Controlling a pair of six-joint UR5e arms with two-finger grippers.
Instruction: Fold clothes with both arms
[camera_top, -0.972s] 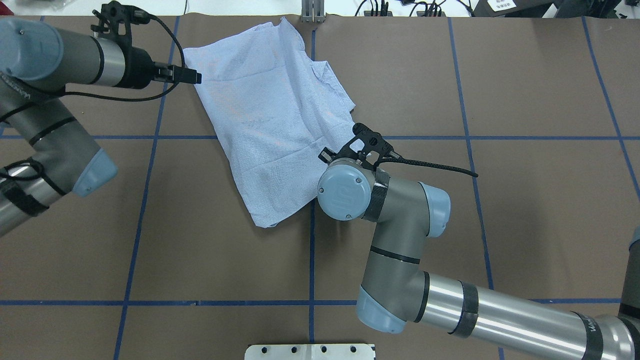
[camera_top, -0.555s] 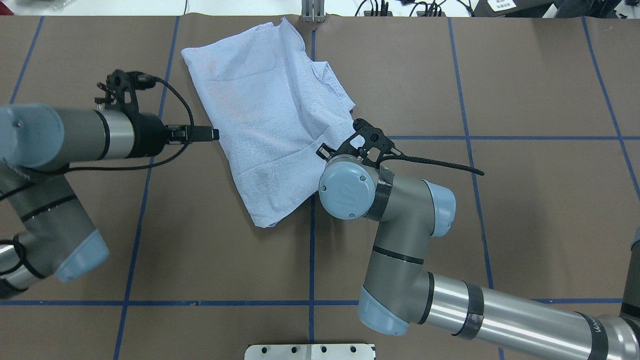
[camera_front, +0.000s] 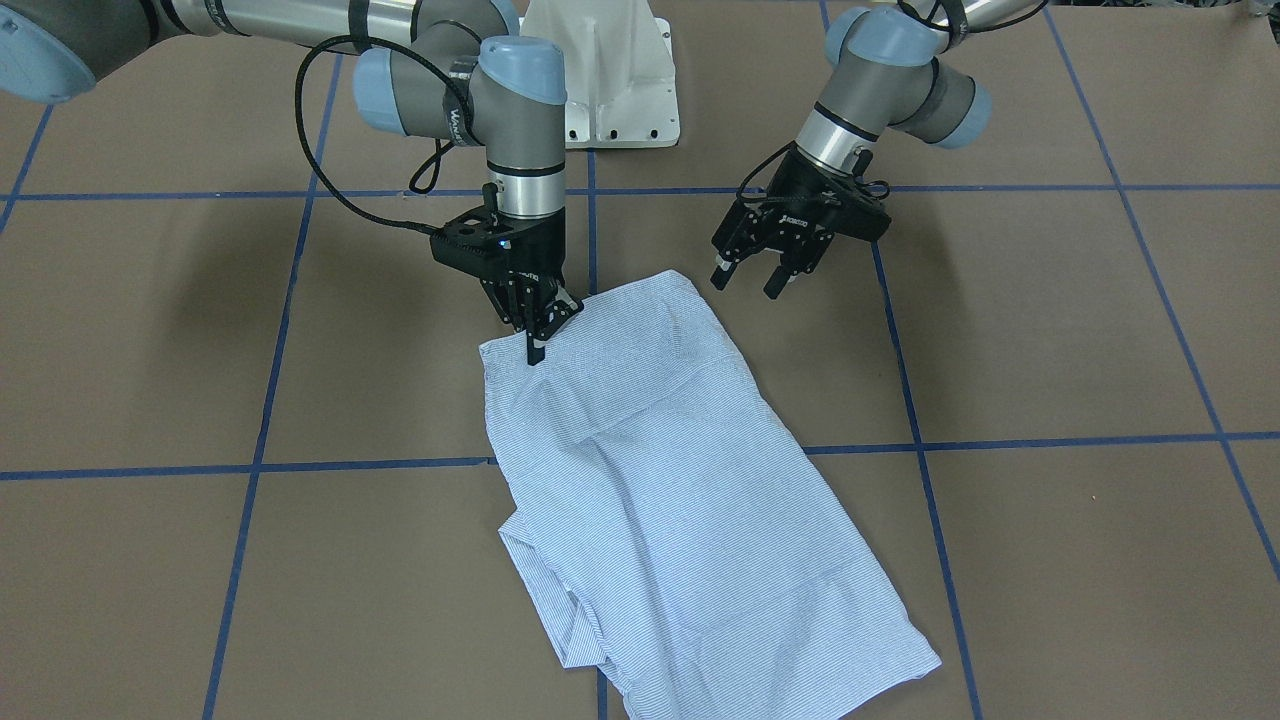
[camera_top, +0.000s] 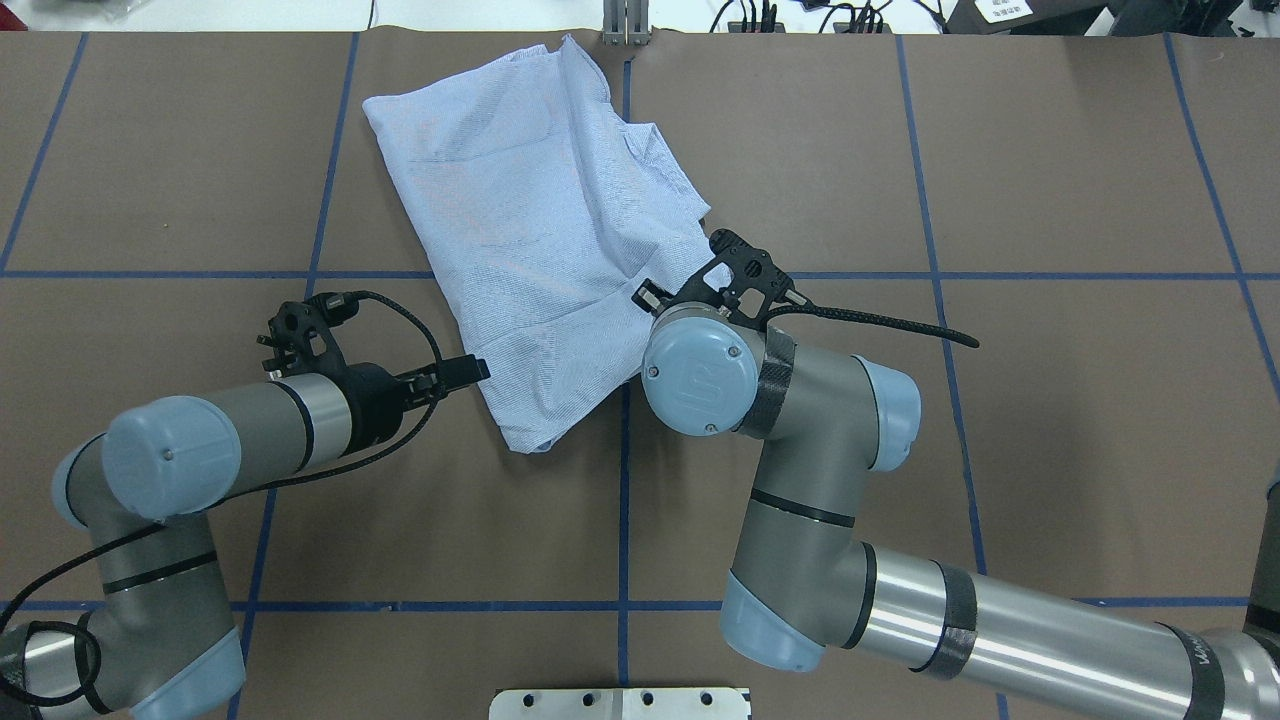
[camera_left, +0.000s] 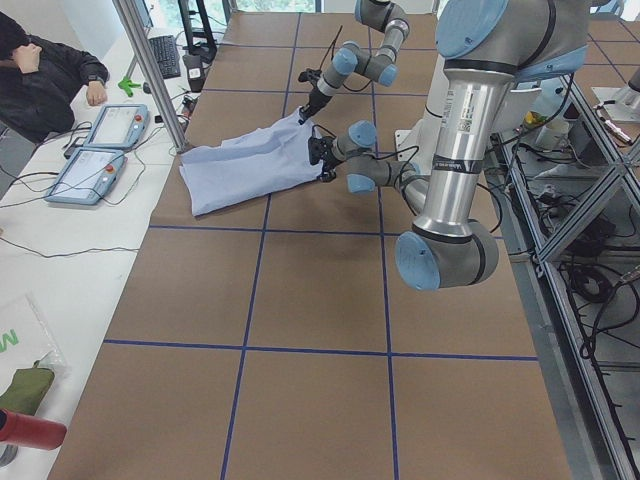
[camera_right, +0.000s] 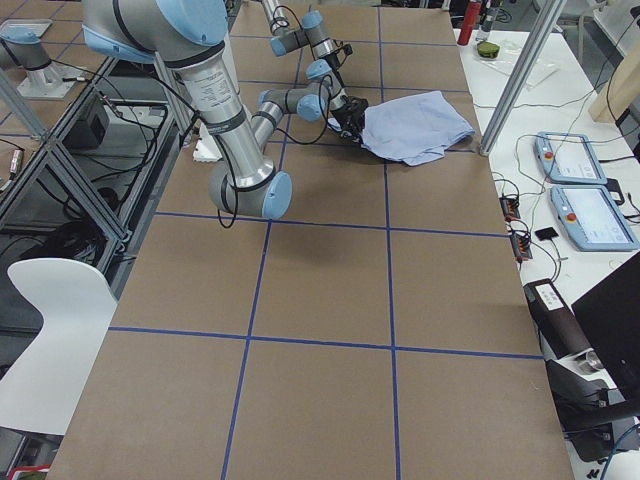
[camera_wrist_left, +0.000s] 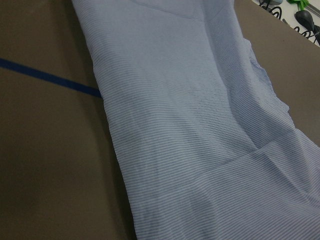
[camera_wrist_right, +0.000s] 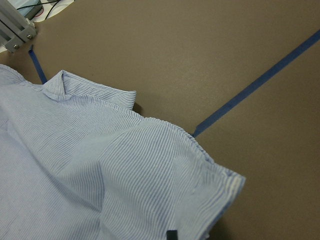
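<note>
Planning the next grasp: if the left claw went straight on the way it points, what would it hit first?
Probably the shirt, near its robot-side corner, just ahead of the open left claw. Its tilt is unclear, so the table could come first.

Bare mat (camera_top: 1050, 150) flanks shirt (camera_top: 530, 220), right arm (camera_top: 800, 400) overhangs its corner

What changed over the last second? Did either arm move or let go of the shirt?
The left tool swept back along the left edge of the shirt, from its far corner toward the robot. It now hangs open beside the near corner, holding nothing. The right tool stayed put, closed on the shirt's right edge. The shirt lies as before.
</note>
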